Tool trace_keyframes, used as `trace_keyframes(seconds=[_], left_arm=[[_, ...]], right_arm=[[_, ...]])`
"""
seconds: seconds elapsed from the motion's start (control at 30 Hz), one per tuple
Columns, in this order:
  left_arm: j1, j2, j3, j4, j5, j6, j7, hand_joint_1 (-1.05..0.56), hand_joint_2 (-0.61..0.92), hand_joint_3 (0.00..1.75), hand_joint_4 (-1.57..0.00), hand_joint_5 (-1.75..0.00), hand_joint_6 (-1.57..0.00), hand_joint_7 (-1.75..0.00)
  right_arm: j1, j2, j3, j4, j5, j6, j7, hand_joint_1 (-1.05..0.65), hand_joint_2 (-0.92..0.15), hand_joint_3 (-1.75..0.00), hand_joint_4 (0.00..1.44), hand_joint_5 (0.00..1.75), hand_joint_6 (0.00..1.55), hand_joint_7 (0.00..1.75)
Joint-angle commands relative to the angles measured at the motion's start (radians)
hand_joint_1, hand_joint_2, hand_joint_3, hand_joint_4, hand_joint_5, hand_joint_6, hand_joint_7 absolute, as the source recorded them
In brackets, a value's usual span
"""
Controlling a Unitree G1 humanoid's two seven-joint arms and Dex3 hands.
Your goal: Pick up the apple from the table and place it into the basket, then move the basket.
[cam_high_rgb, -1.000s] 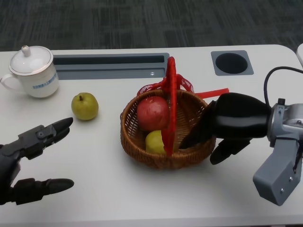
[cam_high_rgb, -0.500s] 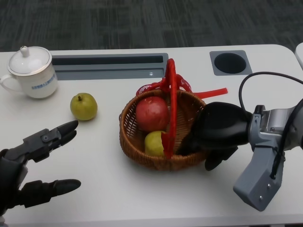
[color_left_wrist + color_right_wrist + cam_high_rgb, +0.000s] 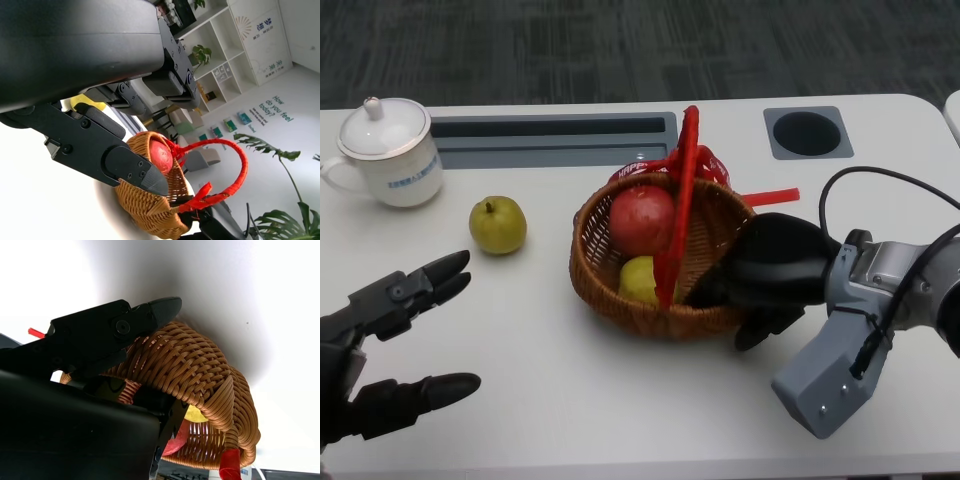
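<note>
The woven basket point(image 3: 620, 300) with a red handle point(image 3: 682, 180) stands mid-table and holds the red apple point(image 3: 642, 218) and a yellow-green fruit point(image 3: 638, 278). My right hand point(image 3: 775, 265) grips the basket's right rim, fingers inside and thumb outside the wall. In the right wrist view a finger point(image 3: 110, 330) lies over the basket's weave point(image 3: 200, 370). At the lower left my left hand point(image 3: 380, 340) hovers open and holds nothing. The left wrist view shows the basket point(image 3: 145, 210) and the apple point(image 3: 161, 155) beyond its fingers point(image 3: 125, 165).
A green fruit point(image 3: 498, 224) lies on the table left of the basket. A white lidded cup point(image 3: 388, 152) stands at the far left. A long grey slot point(image 3: 555, 128) and a round recess point(image 3: 809, 132) run along the table's far side.
My right hand has drawn in to the left and nearer, closing over the rim. The basket has shifted slightly left and its handle now leans. The left hand has barely moved.
</note>
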Motion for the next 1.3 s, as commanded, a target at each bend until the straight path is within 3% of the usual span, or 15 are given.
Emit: trace_keyframes(seconds=[0.03, 0.27, 0.53, 0.97, 1.1, 1.3], left_arm=[[0.02, 0.002, 0.016, -0.023, -0.012, -0.023, 0.017, -0.48, 0.81, 0.0, -0.68, -0.02, -0.63, -0.01], [0.081, -0.01, 0.014, -0.1, -0.023, -0.05, 0.017, -0.49, 0.82, 0.0, -0.71, -0.02, -0.65, -0.01], [0.233, -0.028, 0.019, -0.248, -0.016, -0.078, 0.036, -0.51, 0.81, 0.0, -0.75, -0.02, -0.68, -0.01], [0.622, -0.059, 0.035, -0.533, -0.04, -0.099, 0.069, -0.5, 0.8, 0.0, -0.84, -0.03, -0.73, -0.01], [0.684, -0.064, 0.031, -0.586, -0.041, -0.079, 0.073, -0.51, 0.8, 0.0, -0.86, -0.02, -0.75, -0.02], [0.669, -0.072, 0.012, -0.582, -0.033, -0.054, 0.075, -0.5, 0.78, 0.0, -0.88, -0.02, -0.78, -0.01]], right_arm=[[0.003, -0.006, -0.042, 0.018, 0.054, 0.045, 0.062, -0.24, -0.92, -0.12, 1.05, 0.01, 0.91, 0.0], [0.002, 0.016, -0.166, 0.045, 0.182, 0.241, 0.241, -0.25, -0.92, -0.13, 1.01, 0.0, 0.88, 0.0], [-0.04, 0.015, -0.284, 0.058, 0.273, 0.504, 0.32, -0.23, -0.92, -0.1, 0.97, 0.02, 0.88, 0.0], [-0.035, -0.041, -0.422, 0.06, 0.332, 0.68, 0.313, -0.21, -0.92, -0.06, 0.96, 0.0, 0.91, 0.01], [-0.031, -0.03, -0.467, 0.06, 0.365, 0.708, 0.354, -0.45, -0.85, -0.01, 0.78, 0.0, 0.7, 0.0], [-0.032, -0.012, -0.491, 0.06, 0.382, 0.726, 0.43, -0.86, -0.81, 0.0, 0.39, 0.0, 0.35, 0.0]])
